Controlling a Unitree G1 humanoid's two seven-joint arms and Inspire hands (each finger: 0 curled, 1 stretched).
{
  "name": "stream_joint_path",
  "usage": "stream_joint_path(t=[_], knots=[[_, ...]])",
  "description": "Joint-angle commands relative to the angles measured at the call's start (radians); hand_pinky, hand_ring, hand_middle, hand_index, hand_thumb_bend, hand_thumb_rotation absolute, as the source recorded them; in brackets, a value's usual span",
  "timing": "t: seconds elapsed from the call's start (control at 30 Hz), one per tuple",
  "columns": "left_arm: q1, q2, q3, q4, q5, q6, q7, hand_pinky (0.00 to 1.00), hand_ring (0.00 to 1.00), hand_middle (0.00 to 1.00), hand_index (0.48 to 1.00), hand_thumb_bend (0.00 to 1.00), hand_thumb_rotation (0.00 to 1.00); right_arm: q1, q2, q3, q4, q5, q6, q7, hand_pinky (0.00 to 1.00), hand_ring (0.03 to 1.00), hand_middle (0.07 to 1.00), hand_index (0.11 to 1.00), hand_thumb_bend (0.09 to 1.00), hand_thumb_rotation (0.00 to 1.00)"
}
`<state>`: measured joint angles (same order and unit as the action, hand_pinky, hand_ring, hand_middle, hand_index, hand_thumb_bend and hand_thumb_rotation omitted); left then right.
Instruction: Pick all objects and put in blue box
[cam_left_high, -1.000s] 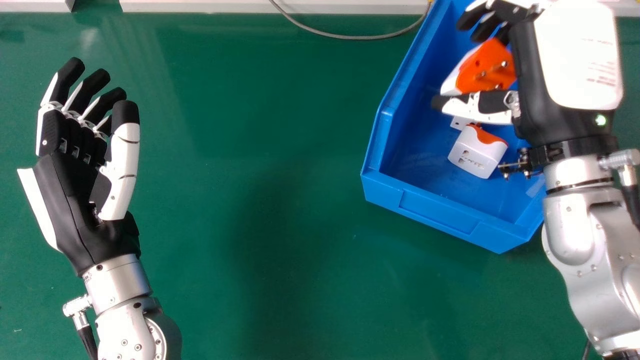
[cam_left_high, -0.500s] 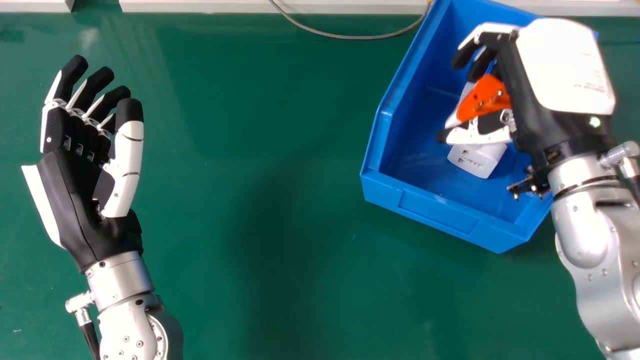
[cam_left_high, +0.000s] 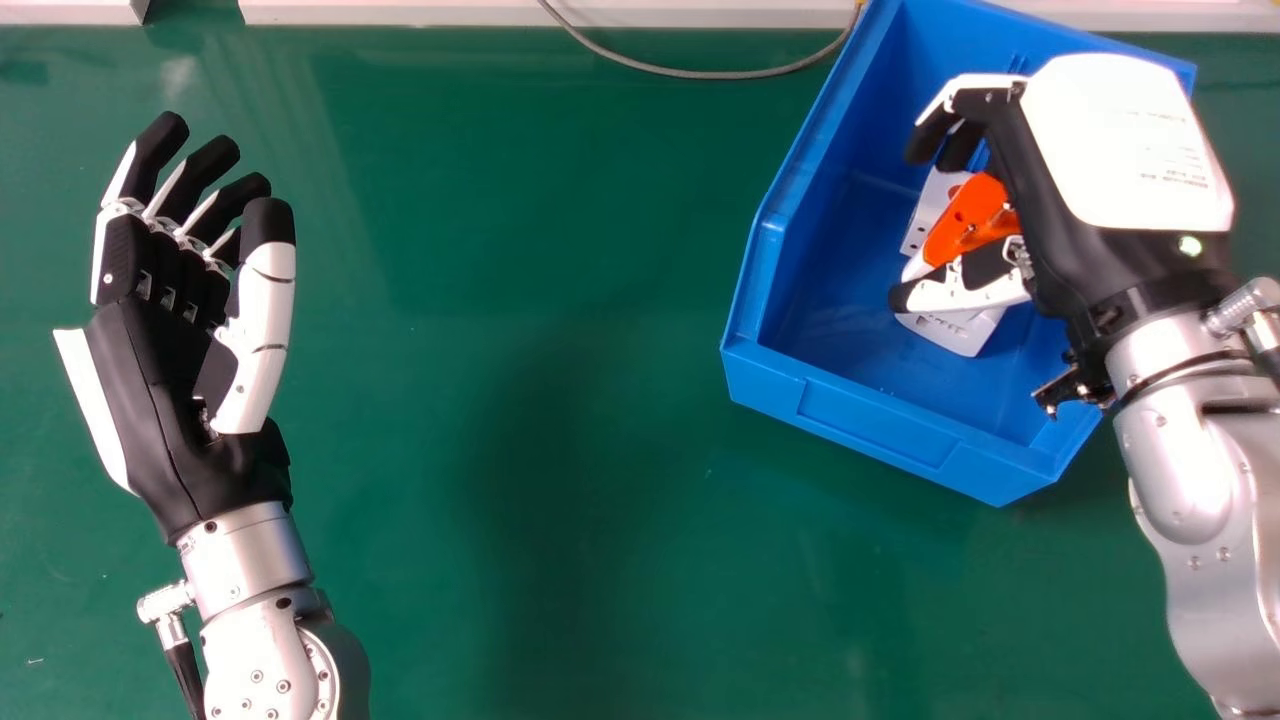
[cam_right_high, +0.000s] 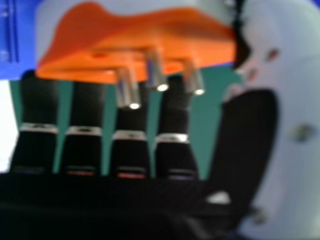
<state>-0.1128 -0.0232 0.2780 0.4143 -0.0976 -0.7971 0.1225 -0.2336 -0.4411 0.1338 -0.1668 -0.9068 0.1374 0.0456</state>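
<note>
The right hand (cam_left_high: 1110, 160) is over the blue box (cam_left_high: 870, 430), its fingers bent and its thumb opposite, pinching an orange and white plug adapter (cam_left_high: 970, 215) between them. Compared with a second ago, hand and adapter have come from over the box's far part towards its near end, and they also sit nearer than they did half a second ago. The far right corner of the box, covered by the hand at first, now shows. Inside the box, a white socket adapter (cam_left_high: 960, 335) lies near the near end; its orange top was in sight a second ago and is now hidden behind the thumb and the held adapter. A white piece with small holes (cam_left_high: 922, 222) shows farther into the box, beside the held adapter, with more of it visible than a second ago. The right hand view shows the held adapter's metal prongs sticking out of its orange face. The box itself has stayed in place on the green desk (cam_left_high: 560, 420). Well apart, to the left of the box, the left hand (cam_left_high: 160, 400) is spread loosely, holding nothing; it has shifted slightly towards the box.
</note>
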Motion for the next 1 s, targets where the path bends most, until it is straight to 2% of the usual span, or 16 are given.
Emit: stream_joint_path(t=[0.0,0.07,0.17,0.3,0.53,0.67,0.83,0.9,0.97], knots=[[-0.008,0.004,-0.008,-0.021,0.009,-0.018,-0.003,0.65,0.7,0.76,0.791,0.63,0.4,-0.012,-0.006,-0.008,-0.04,-0.014,0.016,-0.001,0.5,0.644,0.737,0.693,0.899,0.06],[-0.007,0.004,-0.008,-0.022,0.011,-0.019,-0.002,0.65,0.7,0.76,0.791,0.63,0.4,-0.008,-0.004,-0.008,-0.042,-0.012,0.018,-0.007,0.52,0.663,0.755,0.707,0.904,0.07],[-0.007,0.004,-0.009,-0.022,0.003,-0.015,-0.006,0.65,0.7,0.76,0.793,0.63,0.4,-0.002,-0.001,-0.009,-0.038,-0.007,0.014,-0.023,0.56,0.717,0.805,0.755,0.913,0.08],[-0.009,0.002,-0.006,-0.021,0.007,-0.012,0.001,0.65,0.7,0.76,0.794,0.63,0.4,0.004,0.006,-0.011,-0.042,-0.003,0.016,-0.027,0.59,0.757,0.835,0.789,0.912,0.09],[-0.005,0.008,-0.003,-0.02,0.003,-0.014,-0.001,0.65,0.7,0.76,0.794,0.64,0.39,0.014,0.015,-0.005,-0.063,-0.031,0.025,-0.056,0.69,0.864,0.909,0.858,0.897,0.12],[-0.001,0.011,0.0,-0.025,0.001,-0.011,-0.002,0.65,0.7,0.76,0.795,0.64,0.39,0.038,0.035,-0.013,-0.077,0.004,-0.03,-0.147,0.72,0.878,0.922,0.865,0.886,0.14],[0.007,0.014,0.0,-0.037,-0.002,-0.01,-0.008,0.65,0.7,0.76,0.796,0.64,0.39,0.081,0.096,0.001,-0.003,0.025,-0.139,-0.371,0.69,0.849,0.915,0.863,0.869,0.18],[0.01,0.016,0.001,-0.041,-0.008,-0.01,-0.014,0.65,0.71,0.76,0.798,0.64,0.39,0.094,0.134,-0.002,0.032,0.082,-0.214,-0.449,0.68,0.837,0.906,0.864,0.863,0.22],[0.015,0.017,0.003,-0.048,-0.007,-0.006,-0.015,0.65,0.71,0.76,0.799,0.64,0.39,0.109,0.181,-0.002,0.047,0.133,-0.275,-0.52,0.68,0.839,0.899,0.862,0.859,0.23]])
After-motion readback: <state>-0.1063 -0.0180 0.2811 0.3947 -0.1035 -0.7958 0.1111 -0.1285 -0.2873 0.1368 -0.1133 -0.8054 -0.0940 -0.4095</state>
